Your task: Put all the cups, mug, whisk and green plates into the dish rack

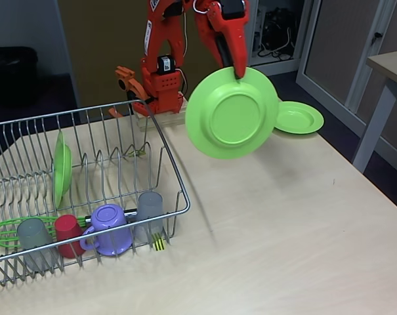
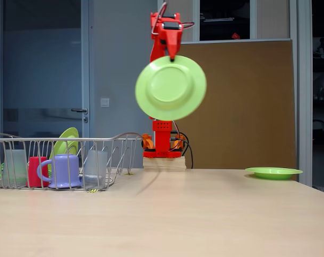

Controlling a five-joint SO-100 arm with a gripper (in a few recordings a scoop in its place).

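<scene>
Dish rack [image 1: 86, 190] fills the lower left of the frame. Already inside: one green plate standing on edge [image 1: 62, 168], two grey cups [image 1: 34, 236] [image 1: 149, 207], red cup [image 1: 68, 233], purple mug [image 1: 109, 228], green whisk [image 1: 8, 231] lying along the front.

Orange gripper [image 1: 239, 71], top centre, pinches a second green plate [image 1: 232, 113] by its upper rim; the plate hangs in the air, well above the table [image 1: 270, 216].

Third green plate [image 1: 298, 117] lies flat at upper right, near the table's far edge.

Judgement: two plates left, one of them in hand.

Room: bare tabletop between the hanging plate and the rack's right wall. The prong rows beside the standing plate look free. The plate must clear the rack's raised rim.
</scene>
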